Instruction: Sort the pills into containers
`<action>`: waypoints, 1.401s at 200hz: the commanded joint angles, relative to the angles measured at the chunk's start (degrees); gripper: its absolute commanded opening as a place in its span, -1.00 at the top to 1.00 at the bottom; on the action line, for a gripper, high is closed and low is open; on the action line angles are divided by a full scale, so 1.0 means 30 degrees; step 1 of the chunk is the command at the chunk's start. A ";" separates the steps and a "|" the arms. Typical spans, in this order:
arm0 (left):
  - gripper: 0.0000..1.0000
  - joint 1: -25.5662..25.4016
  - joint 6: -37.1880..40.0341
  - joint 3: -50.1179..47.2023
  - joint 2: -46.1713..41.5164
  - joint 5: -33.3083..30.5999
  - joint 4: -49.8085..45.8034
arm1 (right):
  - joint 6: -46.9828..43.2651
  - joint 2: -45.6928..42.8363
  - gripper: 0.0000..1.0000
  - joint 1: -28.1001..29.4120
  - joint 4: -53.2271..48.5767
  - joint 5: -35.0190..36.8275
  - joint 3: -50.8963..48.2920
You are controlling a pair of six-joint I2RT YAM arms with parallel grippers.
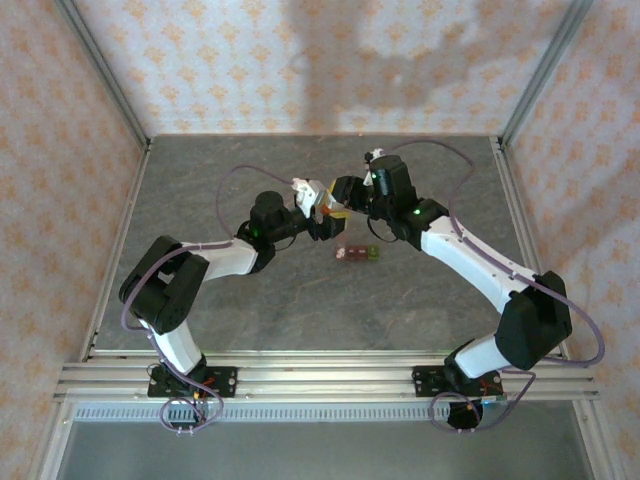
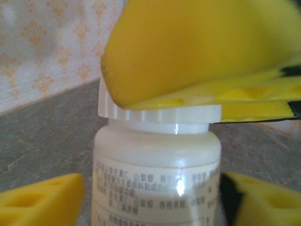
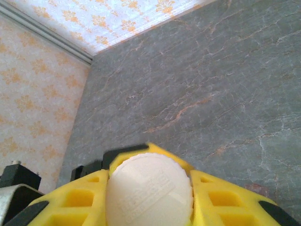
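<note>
1. Left arm [image 1: 215,260]: reaches from its base at the near left edge toward the middle of the grey stone-patterned table [image 1: 200,180].
2. Left gripper [image 2: 150,197]: released. In its wrist view its yellow fingers [image 2: 42,197] stand wide on either side of the bottle's body. The left one is clearly apart from it; the right one is just beside it.
3. White pill bottle [image 2: 157,160]: upright between the two grippers above the table's middle, with a printed label round its body.
4. Ribbed white cap [image 2: 160,114]: sits on the bottle's neck, partly covered from above by yellow fingers.
5. Right gripper [image 3: 150,193]: clenched on the ribbed white cap. In its wrist view, one yellow finger presses each side of the cap.
6. Containers [image 1: 357,253]: a short strip of four joined compartments, one pale pinkish-white at the left end, two dark red-brown and one green at the right end. It lies on the table just near and right of the meeting grippers, touching neither. Whether it holds pills is too small to tell.
7. Right arm [image 1: 470,260]: stretches from the near right edge to the table's middle.
</note>
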 commanded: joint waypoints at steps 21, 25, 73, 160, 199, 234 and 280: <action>-0.99 -0.0171 0.0631 -0.1078 -0.0840 -0.1213 0.1320 | 0.0037 -0.0355 0.39 -0.0394 -0.0209 0.1618 0.0410; -1.00 -0.0164 0.0667 -0.1241 -0.0929 -0.1309 0.1366 | -0.0013 -0.0362 0.39 -0.0478 -0.0232 0.1672 0.0417; -0.99 -0.0116 0.1196 -0.2880 -0.2186 -0.2560 0.1283 | -0.0335 -0.0398 0.39 -0.1929 -0.0340 0.2227 -0.0264; -0.99 0.0055 0.1330 -0.1565 -0.3836 -0.5074 -0.4526 | -0.3252 -0.1206 0.40 -0.3487 0.1755 0.6666 -0.4404; -0.99 0.0048 0.1953 0.1171 -0.3839 -0.5467 -1.1055 | -0.3451 -0.0637 0.41 -0.3582 0.3308 0.9180 -0.5785; -0.99 0.0063 0.1546 0.2422 -0.3551 -0.7331 -1.3838 | -0.3527 -0.0045 0.42 -0.3583 0.4633 1.1524 -0.6785; -0.99 0.0062 0.0972 0.1276 -0.4232 -0.9619 -1.2142 | -0.2917 0.0624 0.41 -0.3565 0.5567 1.2981 -0.7918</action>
